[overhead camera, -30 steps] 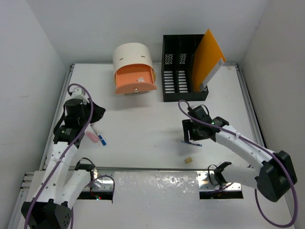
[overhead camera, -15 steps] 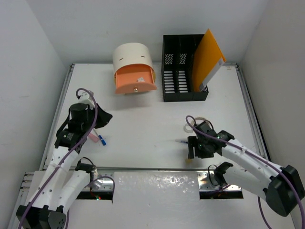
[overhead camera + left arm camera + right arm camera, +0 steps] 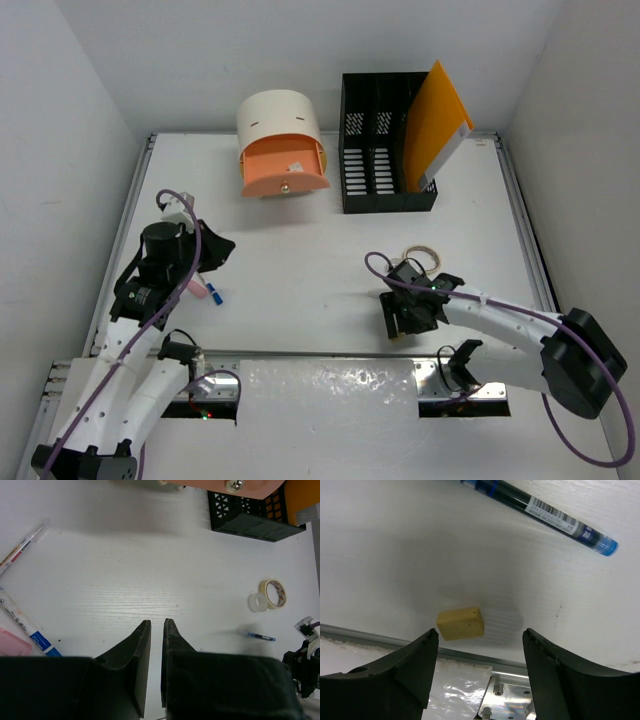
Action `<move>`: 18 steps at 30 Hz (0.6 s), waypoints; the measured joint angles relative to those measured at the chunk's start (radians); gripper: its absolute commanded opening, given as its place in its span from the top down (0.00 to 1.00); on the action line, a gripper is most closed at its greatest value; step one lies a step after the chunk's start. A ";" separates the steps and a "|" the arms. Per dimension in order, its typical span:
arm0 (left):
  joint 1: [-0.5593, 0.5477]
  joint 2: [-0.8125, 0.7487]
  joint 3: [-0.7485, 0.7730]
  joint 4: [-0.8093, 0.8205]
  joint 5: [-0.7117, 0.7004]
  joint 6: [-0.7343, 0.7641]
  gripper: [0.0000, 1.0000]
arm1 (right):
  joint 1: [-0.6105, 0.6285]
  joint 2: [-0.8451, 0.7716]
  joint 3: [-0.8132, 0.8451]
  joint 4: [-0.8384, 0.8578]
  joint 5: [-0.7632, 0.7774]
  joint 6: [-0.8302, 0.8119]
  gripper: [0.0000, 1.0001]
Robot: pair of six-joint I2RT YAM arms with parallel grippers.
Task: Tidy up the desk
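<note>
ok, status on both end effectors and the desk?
Left end effector shut, empty, above desk. Right end effector open over small tan block, by the near rail. Blue pen beyond, not in the way.

top view: right gripper sits right over the tan block, so the block shows whole only from the right wrist. there the blue-capped pen is cut by the top edge, label print too small to read. tape roll partly behind the right arm's wrist in the top view. left wrist: pink item clipped by the left edge and the left gripper body, can't tell what it is; white pen runs under that body; orange drawer and black rack cut by the top edge
</note>
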 measured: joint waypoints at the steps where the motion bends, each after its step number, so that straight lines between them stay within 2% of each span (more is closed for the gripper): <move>1: 0.000 -0.005 0.000 -0.006 -0.001 0.001 0.92 | 0.014 0.014 -0.002 0.008 0.007 0.002 0.34; 7: 0.000 -0.015 0.000 -0.024 -0.003 0.003 0.92 | 0.080 0.086 -0.002 0.052 0.055 0.014 0.36; 11: 0.000 -0.015 0.000 -0.028 -0.003 0.006 0.92 | 0.134 0.138 0.021 0.064 0.075 0.024 0.42; 14: 0.000 -0.016 0.000 -0.028 -0.003 0.010 0.92 | 0.179 0.185 0.052 0.076 0.086 0.026 0.67; 15: 0.000 -0.016 0.000 -0.028 -0.003 0.010 0.92 | 0.192 0.200 0.064 0.078 0.092 0.029 0.82; 18: 0.000 -0.017 0.000 -0.029 -0.003 0.014 0.92 | 0.224 0.228 0.099 0.041 0.127 0.030 1.00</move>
